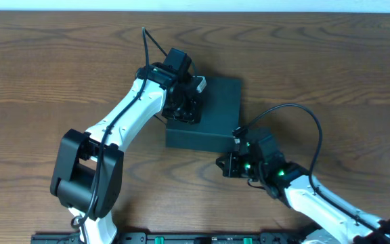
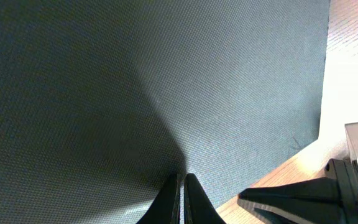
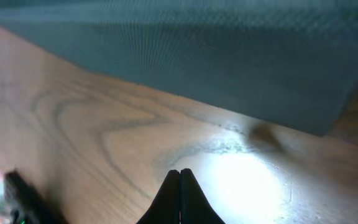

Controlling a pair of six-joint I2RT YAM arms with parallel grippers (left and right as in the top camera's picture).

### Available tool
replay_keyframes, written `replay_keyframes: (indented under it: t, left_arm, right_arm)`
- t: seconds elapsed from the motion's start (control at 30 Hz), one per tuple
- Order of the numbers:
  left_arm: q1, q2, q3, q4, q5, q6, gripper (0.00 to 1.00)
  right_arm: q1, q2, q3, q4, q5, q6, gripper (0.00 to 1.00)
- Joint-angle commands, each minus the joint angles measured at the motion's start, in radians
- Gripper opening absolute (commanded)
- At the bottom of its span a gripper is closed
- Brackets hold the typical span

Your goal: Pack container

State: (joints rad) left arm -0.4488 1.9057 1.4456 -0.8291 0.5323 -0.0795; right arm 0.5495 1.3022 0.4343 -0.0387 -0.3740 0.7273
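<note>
**Overhead view: the box is shut and the job looks nearly done**

The flat, square, matte black cardboard box (image 1: 215, 115) sits near the middle of the brown wooden counter (image 1: 46, 68). Its lid (image 2: 104, 93) lies flat on top, so the box is closed. No snacks or other loose things are out on the counter. I cannot see what is inside the box.

The left tool (image 1: 183, 110) is over the top of the box, by its left edge. In the left wrist view its two fingers are pinched together with nothing between them. The tips point down at the lid and look like they touch it, but I cannot be sure.

The right tool (image 1: 226, 165) is down by the counter, just beside the near right corner of the box. Its fingers are pinched together too and hold nothing. In the right wrist view they point at the side of the box, with a strip of bare wood between the tips and the box.

My guess is that the packing part is over, because the lid is down and nothing is waiting outside. What may be left is small: a push to make the lid sit tight, and then both arms need to move away. If the left tool pushes too hard on one side, the box could slide toward the right tool.
</note>
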Motion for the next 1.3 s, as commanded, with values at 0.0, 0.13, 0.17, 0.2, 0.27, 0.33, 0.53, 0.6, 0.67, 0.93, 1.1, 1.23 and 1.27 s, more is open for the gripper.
replay_keyframes:
  t: [0.0,0.13,0.17,0.2,0.27,0.33,0.53,0.6,0.67,0.93,1.1,1.23,1.27]
  left_arm:
    - [-0.002,0.004,-0.02,-0.005,-0.016,0.012,0.06]
    - [-0.002,0.004,-0.02,-0.006,-0.016,0.012,0.06]
    - [-0.002,0.004,-0.02,-0.006,-0.016,0.012,0.06]
    - [-0.002,0.004,-0.02,-0.006,-0.016,0.012,0.06]
    - [-0.002,0.004,-0.02,-0.006,-0.016,0.012,0.06]
    - [-0.002,0.004,-0.02,-0.007,-0.016,0.012,0.06]
    - [-0.002,0.004,-0.02,-0.012,-0.016,0.012,0.06]
    - [-0.002,0.004,-0.02,-0.012,-0.016,0.012,0.06]
    - [-0.002,0.004,-0.02,-0.012,-0.016,0.011,0.06]
    - [-0.002,0.004,-0.02,-0.011,-0.016,0.005,0.06]
    - [0.011,-0.012,-0.014,-0.042,-0.045,-0.05,0.06]
    - [0.033,-0.098,-0.011,-0.055,-0.053,-0.091,0.06]
    - [0.038,-0.133,-0.011,-0.053,-0.054,-0.1,0.06]
  right_arm:
    - [0.055,-0.002,-0.006,0.035,0.152,0.108,0.02]
    - [0.101,0.015,-0.006,0.062,0.27,0.19,0.02]
    - [0.114,0.027,-0.006,0.066,0.309,0.218,0.02]
    - [0.122,0.038,-0.006,0.071,0.336,0.239,0.02]
    - [0.136,0.065,-0.006,0.09,0.386,0.283,0.02]
    - [0.145,0.101,-0.006,0.13,0.421,0.328,0.02]
    - [0.152,0.218,-0.006,0.318,0.423,0.399,0.02]
    - [0.152,0.251,-0.006,0.37,0.422,0.406,0.02]
    - [0.152,0.268,-0.006,0.4,0.425,0.426,0.02]
    - [0.151,0.269,-0.006,0.492,0.365,0.421,0.02]
    - [0.146,0.209,-0.006,0.488,0.129,0.276,0.02]
    - [0.146,0.052,-0.005,0.384,0.101,0.201,0.02]
    - [0.146,-0.002,-0.004,0.333,0.114,0.176,0.02]
